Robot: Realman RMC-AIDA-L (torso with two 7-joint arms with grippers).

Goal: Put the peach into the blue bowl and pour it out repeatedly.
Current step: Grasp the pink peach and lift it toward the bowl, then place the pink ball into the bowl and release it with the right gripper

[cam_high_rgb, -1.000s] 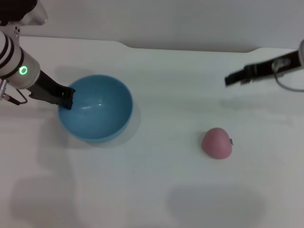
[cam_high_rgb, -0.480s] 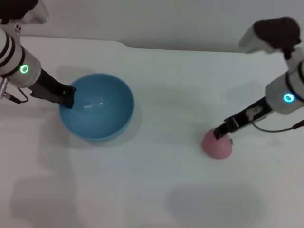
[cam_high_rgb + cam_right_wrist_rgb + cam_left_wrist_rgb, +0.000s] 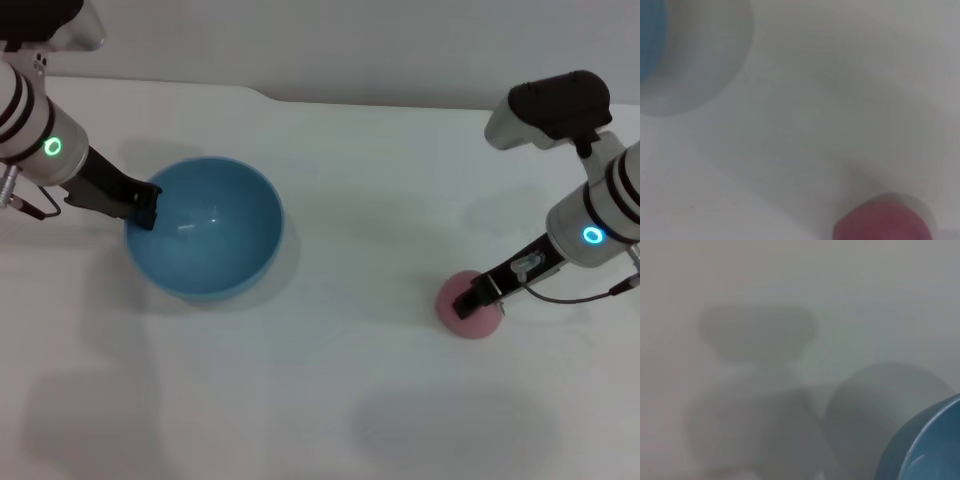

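So far the peach (image 3: 466,310) sits on the table (image 3: 380,200), not in the blue bowl (image 3: 205,228). The right end effector (image 3: 472,298) touches the peach, grip unclear. The left end effector (image 3: 142,208) pinches the bowl's rim.

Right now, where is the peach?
In the head view the peach lies on the white table at the robot's right, under the right gripper, well apart from the bowl on the left.
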